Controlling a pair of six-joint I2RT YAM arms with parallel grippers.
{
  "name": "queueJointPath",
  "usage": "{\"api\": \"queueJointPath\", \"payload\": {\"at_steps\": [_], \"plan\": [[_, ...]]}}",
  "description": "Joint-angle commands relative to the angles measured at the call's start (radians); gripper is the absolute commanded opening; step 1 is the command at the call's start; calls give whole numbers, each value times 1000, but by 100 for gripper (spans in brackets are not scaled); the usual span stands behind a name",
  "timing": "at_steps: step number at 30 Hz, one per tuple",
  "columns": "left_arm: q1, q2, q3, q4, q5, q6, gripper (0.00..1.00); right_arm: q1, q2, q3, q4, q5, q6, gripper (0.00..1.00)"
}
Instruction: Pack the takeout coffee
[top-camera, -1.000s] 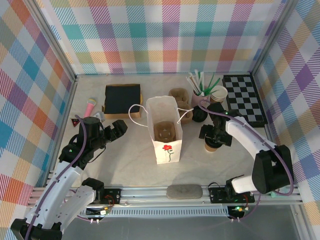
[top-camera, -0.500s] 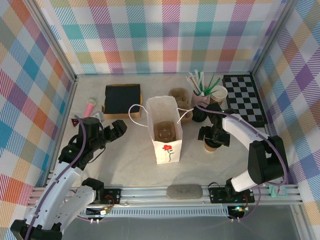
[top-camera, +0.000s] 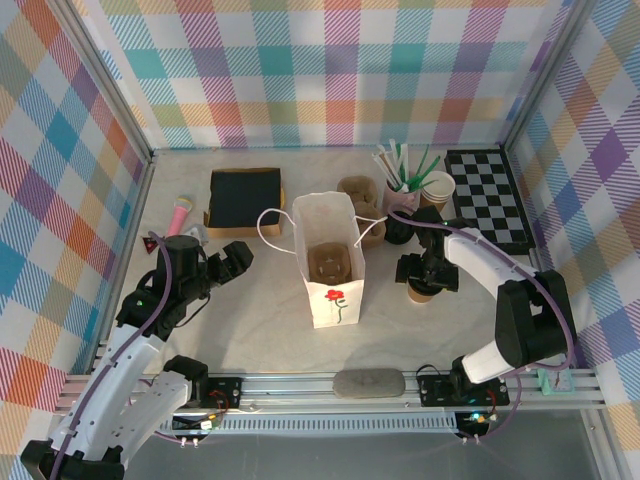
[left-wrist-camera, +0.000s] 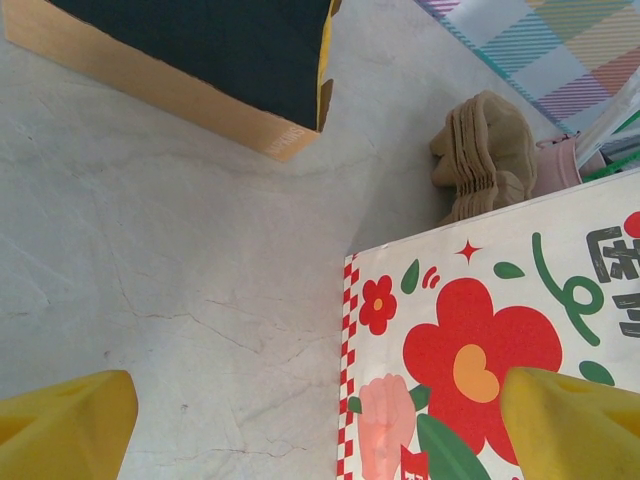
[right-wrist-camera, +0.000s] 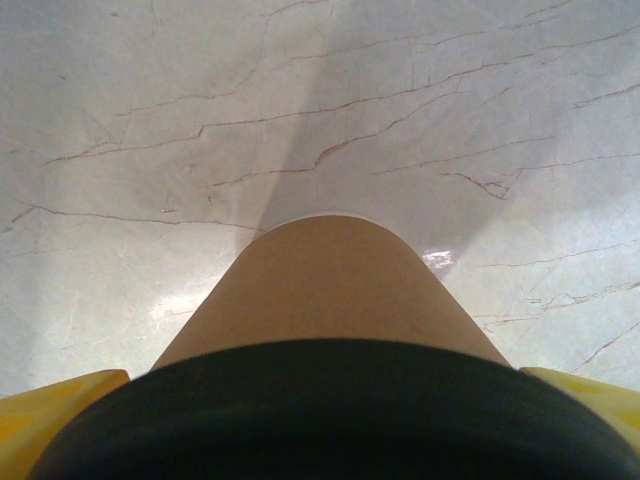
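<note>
– Standing where is the small brown kraft paper cup (top-camera: 421, 293) with the round black plastic lid (right-wrist-camera: 330, 410) to be found?
– It is seen upright on the pale marbled worktop (top-camera: 260, 320), to the right of the tall white paper bag (top-camera: 325, 285) printed with a red flower, and apart from it. Inside the bag a moulded brown pulp cup carrier (top-camera: 333, 262) is seen.
– How is the right gripper (top-camera: 428, 270) placed?
– It is held directly over the cup. In the right wrist view its yellow fingertips (right-wrist-camera: 55, 420) are seen at either side of the lid. The jaws are spread wide, and whether the lid is touched cannot be told.
– And the left gripper (top-camera: 237, 256)?
– It is held over the worktop to the left of the bag, with its jaws wide apart. In the left wrist view the flower print of the bag, a flat black square box with kraft sides (left-wrist-camera: 200, 60) and a stack of brown pulp carriers (left-wrist-camera: 490, 150) are shown ahead of it.
– What is set behind the cup?
– A pink cup of straws (top-camera: 400, 195) and a black-and-white chequered board (top-camera: 490, 195) are set near the back wall.
</note>
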Motion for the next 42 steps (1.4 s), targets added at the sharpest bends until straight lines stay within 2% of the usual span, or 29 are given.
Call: {"api": "queueJointPath", "payload": {"at_steps": [1,18,28,36,42], "plan": [[12,-11,30,-10,-4,20,93,-6,0,-15,4,2,-44,96],[13,-8,42,-13,-12,27,93,-7,80,-13,30,-3,-111,90],[12,-11,50,-19,-18,30,93,-7,76,-23,34,-17,-112,81],[12,-16,49,-24,-19,32,93,-7,54,-28,22,-30,-103,62],[12,-25,52,-29,-21,31,93,1,-22,11,-42,-38,-103,60]]}}
